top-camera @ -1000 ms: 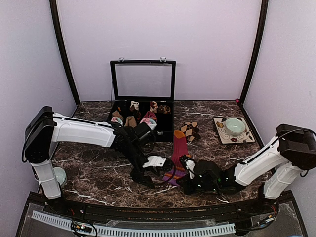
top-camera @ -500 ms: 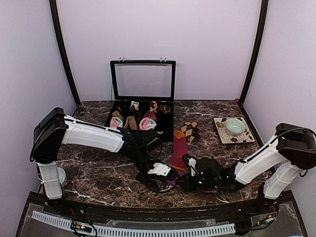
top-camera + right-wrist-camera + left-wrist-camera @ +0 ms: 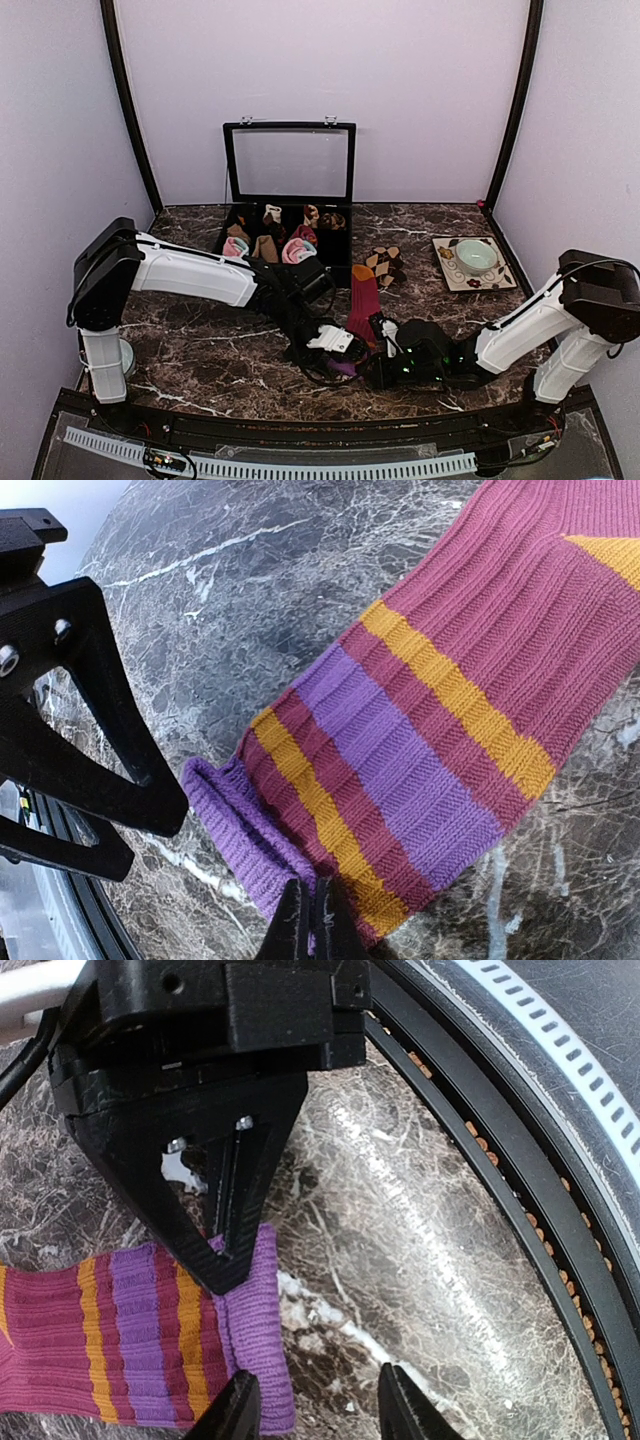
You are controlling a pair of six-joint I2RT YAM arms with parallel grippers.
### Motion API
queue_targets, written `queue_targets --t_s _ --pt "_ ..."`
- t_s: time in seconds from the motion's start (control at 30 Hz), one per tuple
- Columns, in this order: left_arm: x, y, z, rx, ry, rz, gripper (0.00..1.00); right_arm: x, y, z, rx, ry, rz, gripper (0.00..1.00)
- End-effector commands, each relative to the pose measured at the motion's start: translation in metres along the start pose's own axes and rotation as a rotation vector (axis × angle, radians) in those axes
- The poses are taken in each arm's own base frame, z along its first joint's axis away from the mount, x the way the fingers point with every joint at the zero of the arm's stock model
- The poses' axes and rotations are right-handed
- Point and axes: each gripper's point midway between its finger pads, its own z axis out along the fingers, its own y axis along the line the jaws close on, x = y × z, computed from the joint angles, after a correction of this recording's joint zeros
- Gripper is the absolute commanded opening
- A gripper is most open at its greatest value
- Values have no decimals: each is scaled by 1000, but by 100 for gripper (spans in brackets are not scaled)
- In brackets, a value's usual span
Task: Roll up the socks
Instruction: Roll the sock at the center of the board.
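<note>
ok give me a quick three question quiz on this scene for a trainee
1. Which part of the striped sock are the left gripper and right gripper at? A orange toe, B purple cuff, C middle.
2. True or false: the diamond-pattern sock lies outside the black box.
3. Fill in: the green bowl sits on a ___.
Key: 1 B; 2 true; 3 plate.

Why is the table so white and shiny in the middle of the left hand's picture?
Left wrist view: light bounces off the polished table, bleaching the marble; the lens likely bends the black rail into a curve. Right wrist view: the striped sock looks sharp, no bleaching on it. Top view: light is even.
</note>
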Motion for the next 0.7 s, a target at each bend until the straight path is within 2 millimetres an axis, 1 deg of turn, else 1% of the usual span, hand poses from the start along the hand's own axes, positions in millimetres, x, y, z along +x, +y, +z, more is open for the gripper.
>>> queue_targets --t_s 0.0,0.33,0.43,0.5,0.57,0.67 --pt "2 -6 4 15 7 17 41 28 -23 -3 65 95 12 0" --pt "12 -1 15 3 32 18 37 29 -24 -2 71 105 12 0" --pt "16 -3 17 0 39 18 33 30 -25 -3 73 110 17 0" --pt "18 -3 18 -3 47 18 29 25 -19 -7 57 93 17 0" --pt "20 -2 18 -10 52 14 25 24 -18 -8 55 93 17 0" --pt "20 -4 17 -12 52 12 24 24 -17 -9 56 98 13 0"
